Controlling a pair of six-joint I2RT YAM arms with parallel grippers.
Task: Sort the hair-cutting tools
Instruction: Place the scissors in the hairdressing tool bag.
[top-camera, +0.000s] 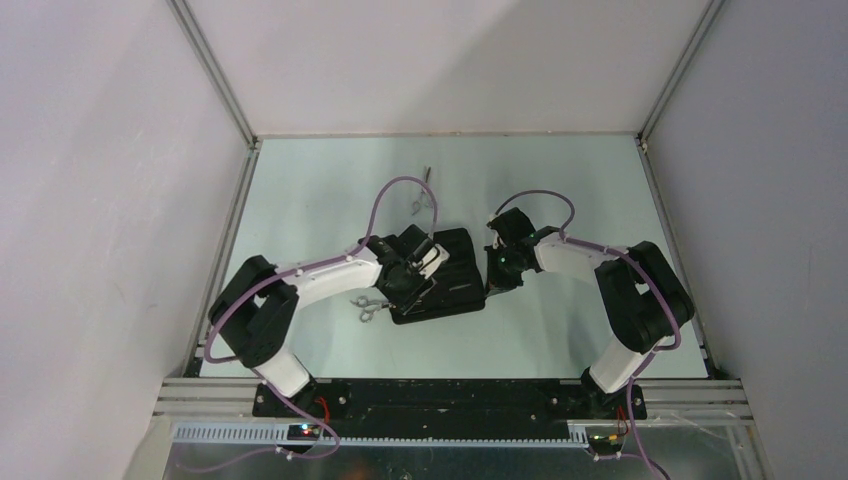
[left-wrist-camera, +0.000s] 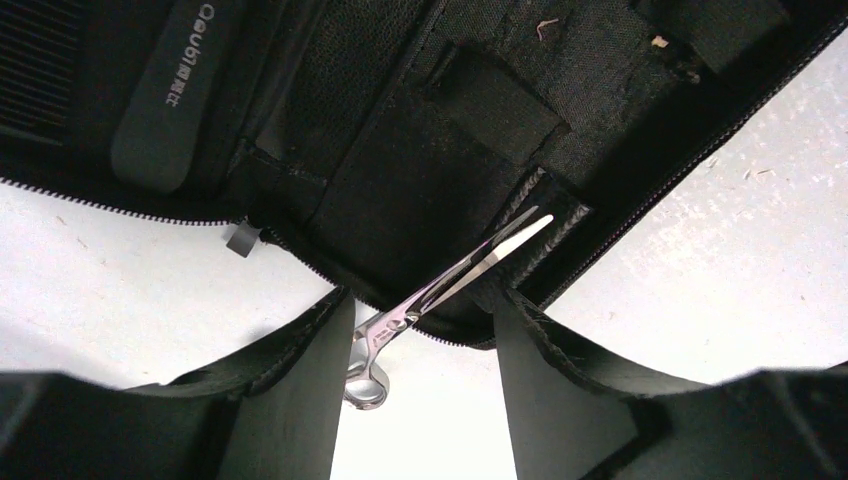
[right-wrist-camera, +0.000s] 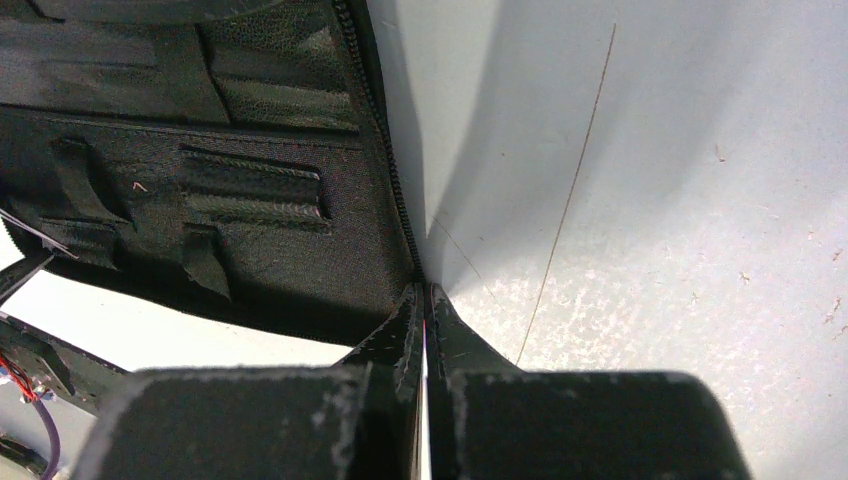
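Observation:
A black fabric case (top-camera: 455, 270) lies open mid-table. One pair of silver scissors (left-wrist-camera: 445, 285) has its blades lying loose over the case's edge, with the ring handles (left-wrist-camera: 366, 386) out over the table; it also shows from above as scissors (top-camera: 371, 310). My left gripper (left-wrist-camera: 420, 300) stands open astride these scissors, and its left finger (left-wrist-camera: 300, 400) is against the handles. A black comb (left-wrist-camera: 160, 95) sits inside the case. A second pair of scissors (top-camera: 424, 203) lies farther back. My right gripper (right-wrist-camera: 425, 292) is shut, its tips at the case's zipper edge (right-wrist-camera: 385, 150).
The white table (top-camera: 560, 190) is walled by aluminium rails at left (top-camera: 235, 220), right and back. Both arm bases stand at the near edge. A thin hair-like line (right-wrist-camera: 570, 190) lies on the table right of the case.

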